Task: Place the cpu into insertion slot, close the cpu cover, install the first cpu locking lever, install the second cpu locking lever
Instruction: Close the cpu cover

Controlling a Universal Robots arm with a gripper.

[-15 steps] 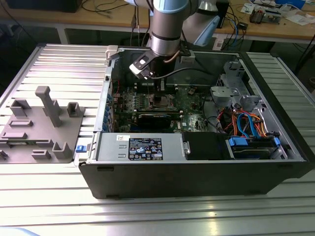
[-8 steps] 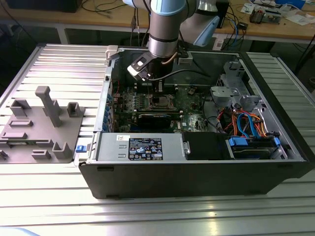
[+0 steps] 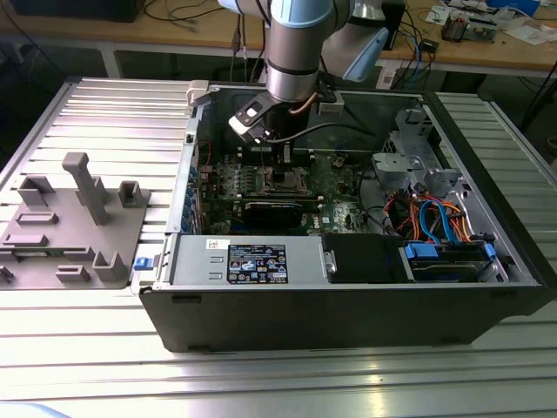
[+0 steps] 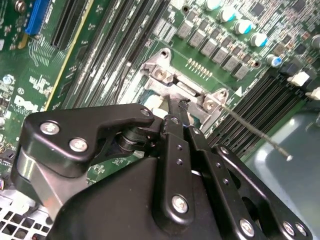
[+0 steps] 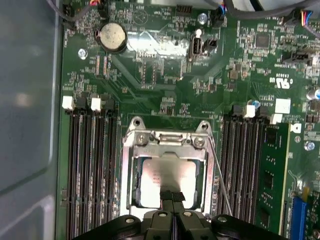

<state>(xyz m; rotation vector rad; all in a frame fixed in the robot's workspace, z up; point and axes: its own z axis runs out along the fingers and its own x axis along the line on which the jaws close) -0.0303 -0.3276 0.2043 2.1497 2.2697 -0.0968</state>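
Closest to the lens in the second wrist view is my own black linkage, and beyond it my fingers [image 4: 176,125] are clenched flat together with nothing visible between them. Their tips sit against the silver hinge end of the cpu cover [image 4: 186,91]. A thin locking lever [image 4: 255,131] runs away from that bracket over the green board [image 4: 30,75].

In the first wrist view, the fingers [image 5: 172,196] are pressed shut and rest over one edge of the cpu [image 5: 167,172]. The chip lies flat in the insertion slot [image 5: 125,165], framed by the cpu cover [image 5: 167,142], with the locking lever [image 5: 220,180] slanting just beside it and memory slots [image 5: 92,170] flanking both sides.

In the exterior view, my arm [image 3: 291,52] reaches down into the open computer case [image 3: 348,322] on the ribbed tabletop [image 3: 87,366]. The fingers [image 3: 282,164] seem to be directly above the insertion slot [image 3: 285,181], though it is dark there.
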